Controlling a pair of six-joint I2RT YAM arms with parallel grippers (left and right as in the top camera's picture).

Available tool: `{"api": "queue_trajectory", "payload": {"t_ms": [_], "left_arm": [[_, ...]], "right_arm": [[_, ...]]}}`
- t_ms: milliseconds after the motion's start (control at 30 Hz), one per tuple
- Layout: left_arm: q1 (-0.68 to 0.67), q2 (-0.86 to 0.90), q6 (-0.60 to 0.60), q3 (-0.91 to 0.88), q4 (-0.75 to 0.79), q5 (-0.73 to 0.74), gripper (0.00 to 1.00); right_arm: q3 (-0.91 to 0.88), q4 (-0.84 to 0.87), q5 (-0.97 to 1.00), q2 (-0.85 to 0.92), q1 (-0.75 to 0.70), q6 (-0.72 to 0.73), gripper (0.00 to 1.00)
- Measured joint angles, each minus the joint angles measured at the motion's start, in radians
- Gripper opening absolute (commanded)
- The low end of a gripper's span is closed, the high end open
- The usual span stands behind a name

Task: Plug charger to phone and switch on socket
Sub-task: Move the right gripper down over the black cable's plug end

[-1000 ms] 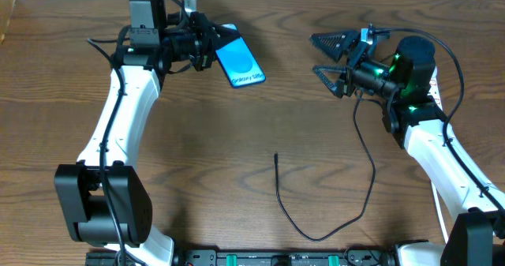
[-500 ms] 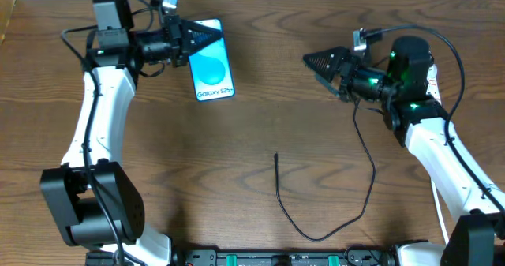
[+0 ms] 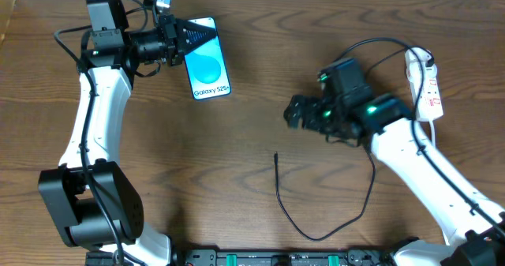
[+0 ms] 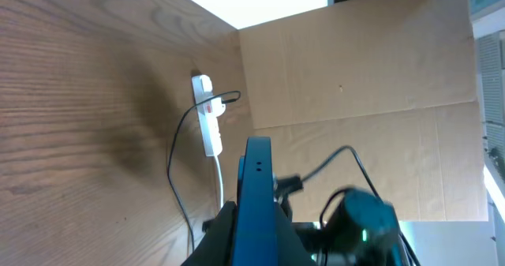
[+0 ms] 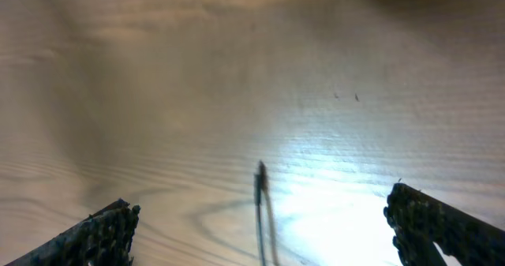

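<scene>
Overhead: charger lies loose nr front, plug end free. R gripper spread wide just beyond plug, prob lining up a grab. L gripper pinches phone top edge, bottom end free for plugging. Socket far right, no gripper on it.

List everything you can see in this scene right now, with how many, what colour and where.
phone: one, bright blue screen with black text, back left of the table, held in the left gripper.
charger: one, thin black cable, loose plug end at mid-table, looping toward the front edge and up to the right.
socket: one, white power strip with red marks, back right of the table.
table: one, brown wood, under everything.
cardboard panel: one, tan, standing behind the socket in the left wrist view.
arms: two, white and black, one on each side.
left gripper: one, black, shut on the phone.
right gripper: one, black, open, above the charger's loose end.
</scene>
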Motion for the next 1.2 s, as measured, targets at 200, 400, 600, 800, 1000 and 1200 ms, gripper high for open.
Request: {"api": "queue_trajectory", "payload": {"t_ms": [200, 400, 600, 800, 1000, 1200], "left_arm": [[0.000, 0.000, 0.000, 0.000, 0.000, 0.000, 0.08], [0.000, 0.000, 0.010, -0.002, 0.000, 0.000, 0.07], [0.000, 0.000, 0.024, -0.012, 0.000, 0.000, 0.08], [0.000, 0.000, 0.026, -0.012, 0.000, 0.000, 0.08], [0.000, 0.000, 0.026, -0.012, 0.000, 0.000, 0.07], [0.000, 0.000, 0.026, -0.012, 0.000, 0.000, 0.07]], "right_arm": [[0.000, -0.029, 0.125, 0.039, 0.148, 0.020, 0.99], [0.000, -0.011, 0.157, 0.173, 0.204, 0.053, 0.99], [0.000, -0.008, 0.164, 0.285, 0.261, 0.056, 0.99], [0.000, -0.004, 0.164, 0.336, 0.309, 0.058, 0.86], [0.000, -0.004, 0.164, 0.354, 0.326, 0.076, 0.70], [0.000, -0.004, 0.164, 0.379, 0.326, 0.081, 0.59]]}}
